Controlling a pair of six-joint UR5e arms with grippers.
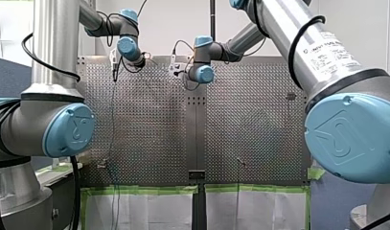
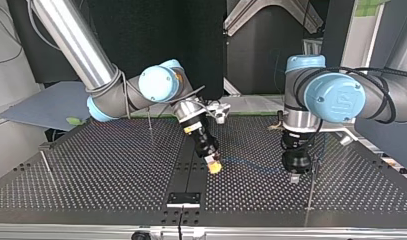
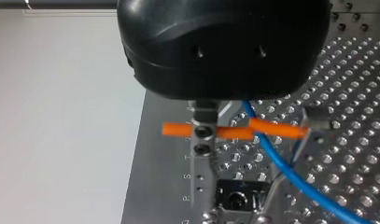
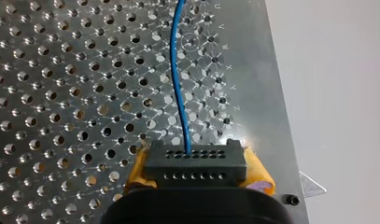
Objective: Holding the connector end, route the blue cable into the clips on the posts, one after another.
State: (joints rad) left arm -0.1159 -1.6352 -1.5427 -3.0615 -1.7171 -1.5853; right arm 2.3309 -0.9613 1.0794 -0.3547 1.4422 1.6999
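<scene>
My right gripper (image 4: 197,173) is clamped on the black connector (image 4: 195,161), with its yellow pads (image 4: 258,175) pressed to both ends of the block. The gripper's own body hides the connector's lower part. The blue cable (image 4: 177,84) leaves the connector's front face and runs straight ahead over the table (image 4: 61,93), out of the right wrist view. The table's edge lies just beside this gripper, and bare perforated plate spreads on its other side. My left gripper (image 3: 260,133) has its two metal fingers (image 3: 204,137) apart. An orange bar (image 3: 178,129) lies across them, and the cable passes through the gap, crossing the bar. Whether the cable touches either finger is hard to tell, since the farther one is blurred, and the black body covers where the cable comes from. The table's edge is close here too. The top view shows both grippers together. They are low over the table and well apart, with the cable a faint line between them. A thin post (image 2: 311,187) stands just beside my left gripper, and two more posts (image 2: 47,165) stand toward that view's left. Their clips are too small to make out. In the front view both grippers are small at the table's far end, and the arms' big near joints cover its side edges.
</scene>
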